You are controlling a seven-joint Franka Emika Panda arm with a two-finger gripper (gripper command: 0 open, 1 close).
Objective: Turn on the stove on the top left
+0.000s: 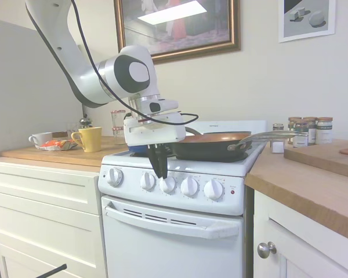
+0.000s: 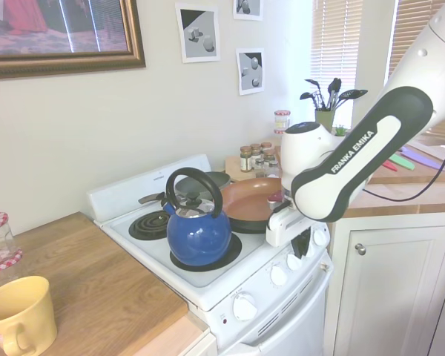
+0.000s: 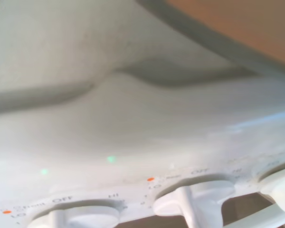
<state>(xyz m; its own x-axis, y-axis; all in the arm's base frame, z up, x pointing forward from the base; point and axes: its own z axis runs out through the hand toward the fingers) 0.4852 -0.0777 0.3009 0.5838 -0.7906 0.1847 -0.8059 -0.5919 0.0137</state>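
The white stove (image 1: 162, 249) (image 2: 221, 276) has five round white knobs along its front panel and a small red light (image 1: 232, 191) at the right end. My gripper (image 1: 161, 174) (image 2: 301, 245) points down just in front of the panel, its tips between the second knob (image 1: 147, 181) and the third knob (image 1: 167, 185). Its black fingers (image 1: 157, 159) meet at the tips, shut on nothing. The wrist view shows the panel (image 3: 133, 118) from close by, with two knobs (image 3: 194, 205) at OFF markings.
A blue kettle (image 2: 197, 230) sits on a front burner and a copper-lined pan (image 1: 211, 145) (image 2: 248, 202) on the burner beside it. The oven handle (image 1: 168, 223) runs below the knobs. A yellow mug (image 1: 90, 139) stands on the left counter, spice jars (image 1: 307, 130) on the right.
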